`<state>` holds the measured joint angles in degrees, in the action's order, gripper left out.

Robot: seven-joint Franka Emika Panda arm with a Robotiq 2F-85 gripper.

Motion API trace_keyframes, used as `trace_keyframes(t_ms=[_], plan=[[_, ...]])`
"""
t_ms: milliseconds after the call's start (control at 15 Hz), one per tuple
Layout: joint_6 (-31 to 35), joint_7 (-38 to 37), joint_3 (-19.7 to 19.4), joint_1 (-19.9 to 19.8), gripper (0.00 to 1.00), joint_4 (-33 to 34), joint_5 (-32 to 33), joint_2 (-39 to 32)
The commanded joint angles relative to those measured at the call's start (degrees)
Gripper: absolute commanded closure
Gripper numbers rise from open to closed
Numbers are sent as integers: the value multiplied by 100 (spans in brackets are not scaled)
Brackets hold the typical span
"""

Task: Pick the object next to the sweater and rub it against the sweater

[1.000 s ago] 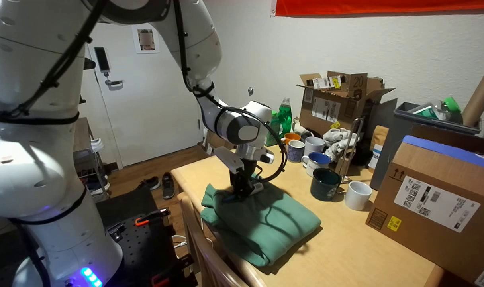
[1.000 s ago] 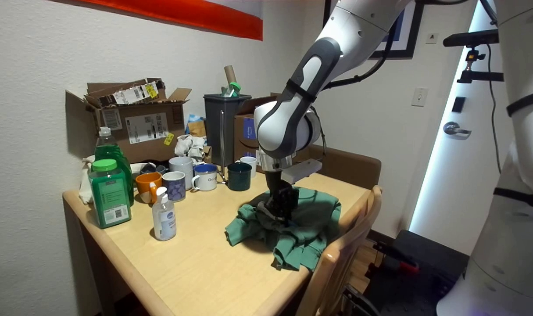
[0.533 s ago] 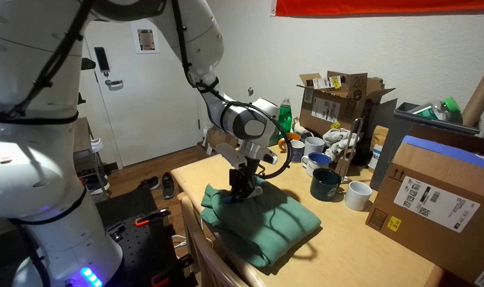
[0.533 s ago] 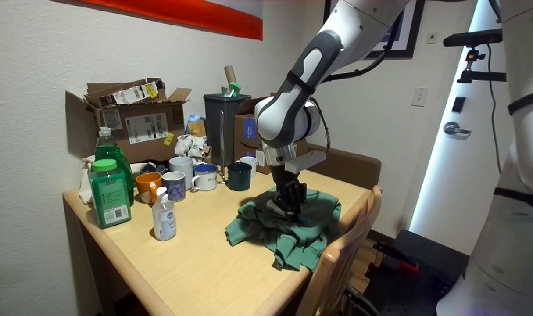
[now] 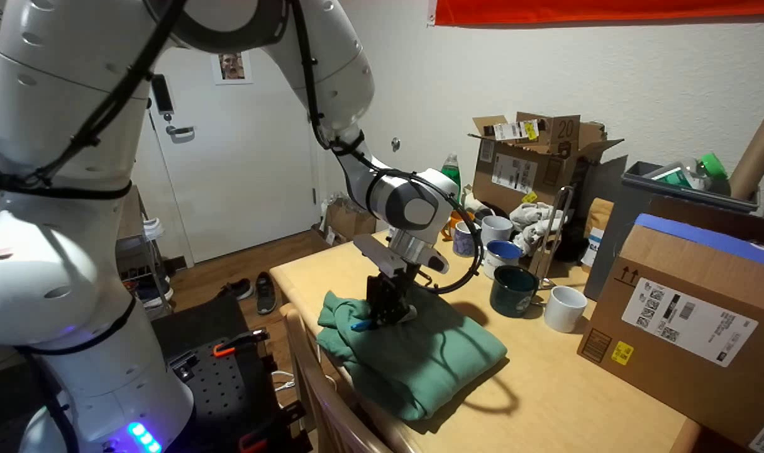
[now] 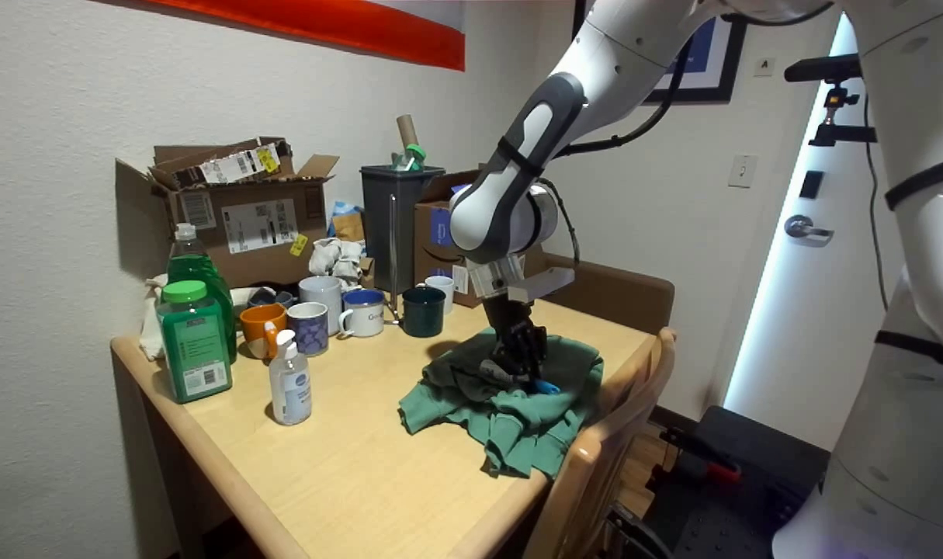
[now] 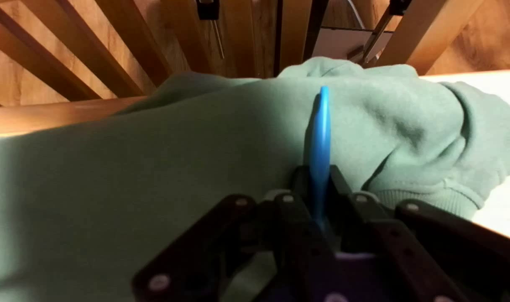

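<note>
The gripper slants down onto the green sweater, its two black fingers clenched around a handheld tool with a slim blue handle and a whitish end. In the wrist view the handle sits between the fingertips, its tip reaching past them over the cloth toward the wooden chair; in both exterior views the whitish end pokes out on the side away from that chair. This end is right down at the fabric and looks to be resting on it — whether the blue tip touches too, I cannot tell. The sweater lies folded and rumpled along the chair-side edge of the table, one ribbed cuff showing in the wrist view. Well apart from the tool, across the tabletop, stand a white mug, a dark green mug and a white mug with a blue inside, then, farther along the row, a purple-patterned mug and an orange mug. In an exterior view a clear pump bottle stands just in front of those last two, near a green-capped bottle. An open cardboard box and a grey bin stand behind the mugs.
</note>
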<state>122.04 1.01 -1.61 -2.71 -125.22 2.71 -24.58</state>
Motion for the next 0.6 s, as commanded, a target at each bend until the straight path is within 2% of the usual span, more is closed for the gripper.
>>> trace_keyframes(t_ms=[0, 533], plan=[[-69, 296, 2, -150, 97, 350, -162, -428], [220, 364, -104, -431, 97, -148, -551, 18]])
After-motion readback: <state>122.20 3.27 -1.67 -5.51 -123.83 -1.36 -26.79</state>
